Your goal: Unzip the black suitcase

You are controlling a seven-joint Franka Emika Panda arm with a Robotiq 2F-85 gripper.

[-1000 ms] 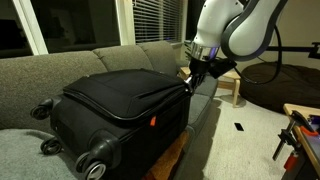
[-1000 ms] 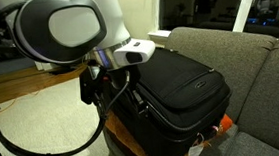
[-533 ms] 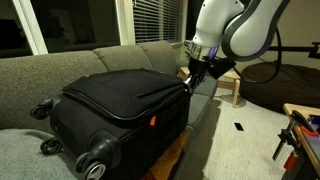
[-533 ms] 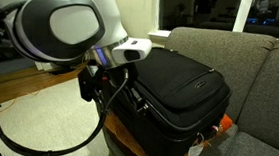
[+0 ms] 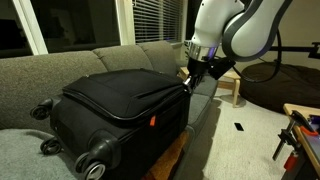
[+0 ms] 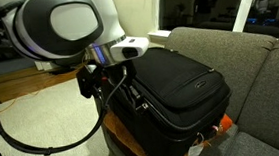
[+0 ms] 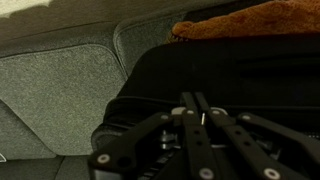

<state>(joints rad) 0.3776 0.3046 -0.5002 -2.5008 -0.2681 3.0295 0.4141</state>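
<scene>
The black suitcase (image 5: 120, 105) lies flat on a grey sofa (image 5: 60, 65), wheels (image 5: 97, 163) toward the camera and a small red tag (image 5: 153, 121) on its side. In an exterior view it shows as a black fabric case (image 6: 180, 85) with a front pocket seam. My gripper (image 5: 188, 82) hangs at the suitcase's far right corner, right against its edge. In the wrist view the suitcase (image 7: 240, 70) fills the middle, and the gripper (image 7: 195, 97) has its fingers pressed together over the dark zipper edge. Whether a zipper pull is pinched between them cannot be made out.
The sofa cushions (image 7: 60, 90) lie left of the suitcase in the wrist view, with a brown fuzzy thing (image 7: 250, 20) beyond it. A brown surface (image 6: 125, 149) sits under the suitcase's end. A wooden stool (image 5: 233, 88) stands on the carpet behind the arm.
</scene>
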